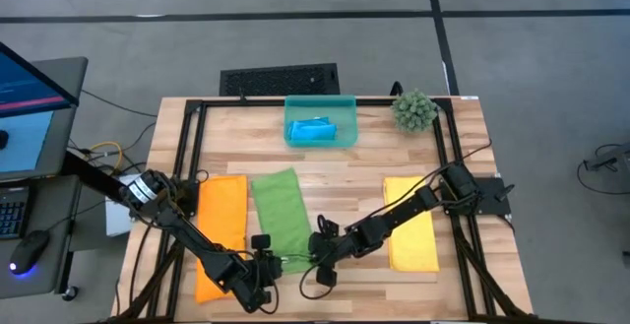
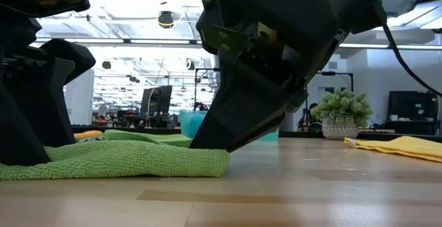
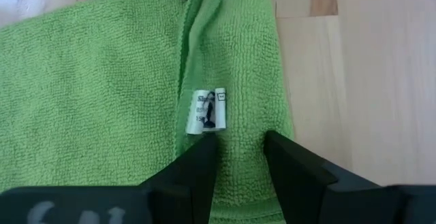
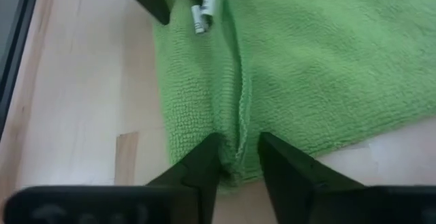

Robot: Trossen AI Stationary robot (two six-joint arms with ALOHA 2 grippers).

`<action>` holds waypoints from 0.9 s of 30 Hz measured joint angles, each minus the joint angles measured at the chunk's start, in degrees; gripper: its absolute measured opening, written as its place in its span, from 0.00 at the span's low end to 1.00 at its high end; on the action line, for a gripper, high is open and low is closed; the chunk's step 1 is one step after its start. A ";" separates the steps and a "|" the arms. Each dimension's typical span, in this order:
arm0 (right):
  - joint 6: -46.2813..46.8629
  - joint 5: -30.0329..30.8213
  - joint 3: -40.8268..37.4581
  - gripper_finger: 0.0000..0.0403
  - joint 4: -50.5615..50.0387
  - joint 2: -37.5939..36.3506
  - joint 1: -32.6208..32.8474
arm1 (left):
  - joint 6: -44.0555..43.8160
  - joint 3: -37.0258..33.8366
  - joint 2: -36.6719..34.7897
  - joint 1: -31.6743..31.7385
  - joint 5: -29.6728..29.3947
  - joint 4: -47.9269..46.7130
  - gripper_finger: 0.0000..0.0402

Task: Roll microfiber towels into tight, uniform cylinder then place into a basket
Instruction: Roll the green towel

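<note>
**Fingers of both grippers parted, astride the green towel's near end**

Fingers [image 3: 204,166] of the left gripper [image 3: 242,156] set apart, tips down on the green towel [image 3: 102,81], a ridge of its folded edge between them and nothing pinched tight. Same on the other side: right gripper [image 4: 238,163] with fingers [image 4: 204,159] spread, straddling the doubled hem of the same cloth at its corner.

Lying flat otherwise, long and narrow, just toward 7 o'clock from the middle of the table [image 1: 335,181], unrolled. Small white label [image 3: 206,109] sewn at the fold, beside the left gripper's tips.

Seen from above, meeting at the cloth's 6 o'clock end: left gripper [image 1: 268,262] from 8 o'clock, right gripper [image 1: 313,255] from 3 o'clock, arms stretched low over the boards.

Flat at 9 o'clock of the green cloth, just beside it: orange towel [image 1: 221,226]. Flat at 3 o'clock, well apart, partly under the right arm: yellow towel [image 1: 411,226].

At the table's 12 o'clock edge: basket [image 1: 320,98], with the blue towel [image 1: 313,130] inside. At 1 o'clock, near the basket: spiky plant ball [image 1: 414,110].
</note>
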 joint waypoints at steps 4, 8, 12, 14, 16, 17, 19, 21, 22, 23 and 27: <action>-0.28 -1.54 -0.02 0.44 -0.42 -0.44 -0.45 | -0.21 -0.03 0.03 0.00 0.40 -0.19 0.31; -2.12 -2.77 -0.16 0.48 -2.05 -1.68 -1.35 | -0.33 -0.05 0.07 0.00 0.42 -0.22 0.31; -4.59 -2.86 -0.24 0.47 -5.04 -4.66 -1.62 | -0.54 -0.05 0.09 0.00 0.44 -0.22 0.31; -6.08 -2.27 -0.22 0.46 -6.74 -6.28 -1.61 | -1.57 -0.07 0.11 0.00 0.46 -0.22 0.31; -8.26 -1.74 -0.23 0.45 -7.65 -7.62 -1.54 | -2.77 -0.07 0.13 -0.02 1.10 -0.20 0.31; -9.86 -1.28 -0.22 0.44 -7.63 -8.30 -1.51 | -2.94 -0.07 0.13 -0.02 1.60 -0.20 0.31; -14.25 -1.10 -0.16 0.43 -6.64 -9.41 -1.26 | -3.72 -0.07 0.13 -0.04 2.33 -0.17 0.31; -19.71 -0.78 -0.11 0.42 -5.30 -9.60 -0.47 | -4.43 -0.07 0.13 -0.04 2.50 -0.19 0.31; -22.04 -0.81 -0.13 0.42 -4.89 -9.54 0.19 | -4.76 -0.08 0.13 -0.04 2.52 -0.20 0.31; -23.94 -0.87 -0.13 0.41 -4.09 -9.29 0.90 | -4.84 -0.09 0.14 -0.04 2.52 -0.20 0.31; -29.19 -1.14 -0.12 0.42 -2.27 -6.57 3.34 | -5.34 -0.09 0.13 -0.07 2.53 -0.20 0.31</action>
